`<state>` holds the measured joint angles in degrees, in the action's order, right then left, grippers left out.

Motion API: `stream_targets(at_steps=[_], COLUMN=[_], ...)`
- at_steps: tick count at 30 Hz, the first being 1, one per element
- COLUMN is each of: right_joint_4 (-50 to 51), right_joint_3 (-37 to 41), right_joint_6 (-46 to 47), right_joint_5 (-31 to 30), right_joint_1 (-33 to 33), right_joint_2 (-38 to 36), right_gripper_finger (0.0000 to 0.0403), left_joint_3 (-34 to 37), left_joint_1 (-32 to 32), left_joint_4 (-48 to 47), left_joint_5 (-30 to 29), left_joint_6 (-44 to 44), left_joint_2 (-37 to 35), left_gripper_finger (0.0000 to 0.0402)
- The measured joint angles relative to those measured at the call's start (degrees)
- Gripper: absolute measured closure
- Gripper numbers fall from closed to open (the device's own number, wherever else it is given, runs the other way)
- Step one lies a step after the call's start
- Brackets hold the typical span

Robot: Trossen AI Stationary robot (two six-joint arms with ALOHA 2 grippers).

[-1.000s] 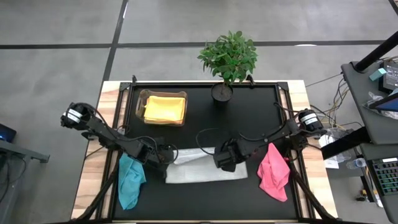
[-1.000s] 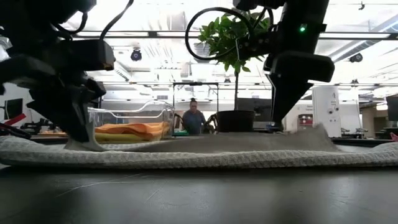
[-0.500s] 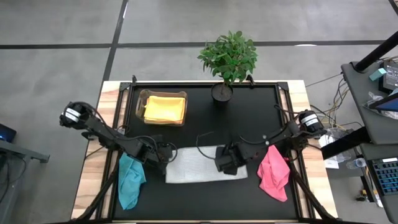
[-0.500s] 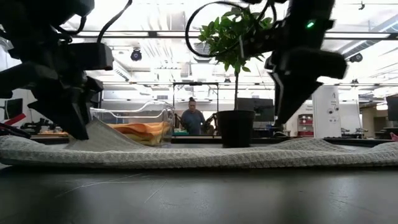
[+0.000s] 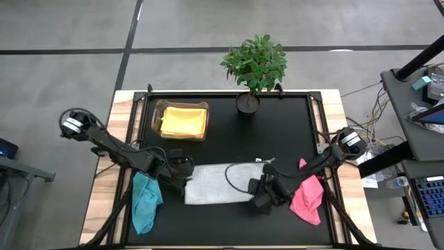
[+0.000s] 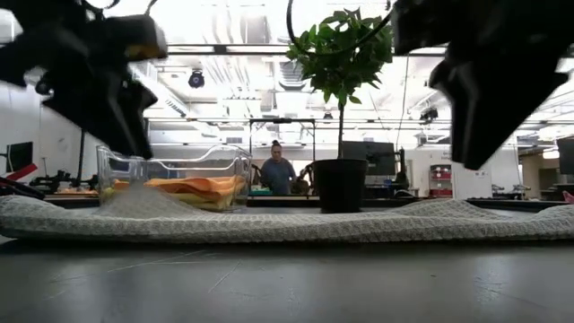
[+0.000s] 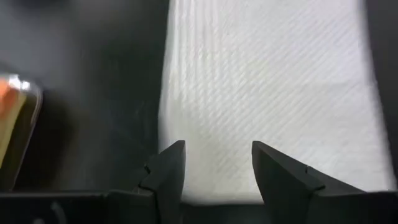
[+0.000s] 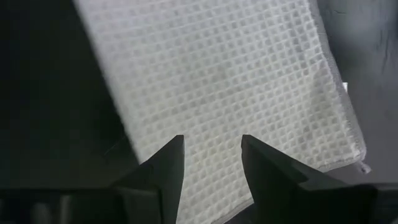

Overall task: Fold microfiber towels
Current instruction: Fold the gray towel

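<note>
A white-grey towel [image 5: 222, 183] lies folded near the table's front edge; it shows in the low view as a long low band [image 6: 287, 224]. My left gripper [image 5: 184, 175] hovers open above the towel's left end [image 7: 267, 93]. My right gripper [image 5: 258, 198] hovers open above its right near corner [image 8: 217, 81]. Both hang clear of the cloth in the low view. A teal towel [image 5: 144, 201] lies crumpled at the near left. A pink towel [image 5: 305, 196] lies crumpled at the near right. Yellow and orange towels [image 5: 183, 121] rest in a clear box.
The clear plastic box [image 5: 157, 111] stands at the far left of the black mat. A potted plant [image 5: 254, 66] stands at the far middle. Bare black mat lies between them and the towel. A person [image 6: 280, 170] sits far behind the table.
My left gripper has let go of the towel's left end and risen. The raised cloth there still stands in a peak. My right gripper has swung from the towel's far right part toward the towel's near right corner, and the hump under it has settled.
</note>
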<state>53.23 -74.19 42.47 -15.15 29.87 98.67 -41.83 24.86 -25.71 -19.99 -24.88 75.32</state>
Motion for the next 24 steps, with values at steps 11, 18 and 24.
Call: stream_targets(at_steps=[11,18,24], right_joint_4=[-17.57,-37.07,-50.88], right_joint_3=[6.65,17.49,24.69], right_joint_6=[-3.7,-10.44,-16.71], right_joint_5=[-9.12,-9.08,-6.94], right_joint_1=[2.41,-1.69,-8.71], right_joint_2=[-0.11,-0.7,-0.83], right_gripper_finger=[0.0282,0.031,0.0333], left_joint_3=[0.57,0.7,0.63], left_joint_1=[2.54,2.52,1.82], left_joint_4=[17.24,17.76,17.82], left_joint_5=[0.61,1.64,1.8], left_joint_6=[7.23,7.37,7.61], left_joint_2=[1.81,6.14,9.8], left_gripper_finger=[0.0231,0.023,0.023])
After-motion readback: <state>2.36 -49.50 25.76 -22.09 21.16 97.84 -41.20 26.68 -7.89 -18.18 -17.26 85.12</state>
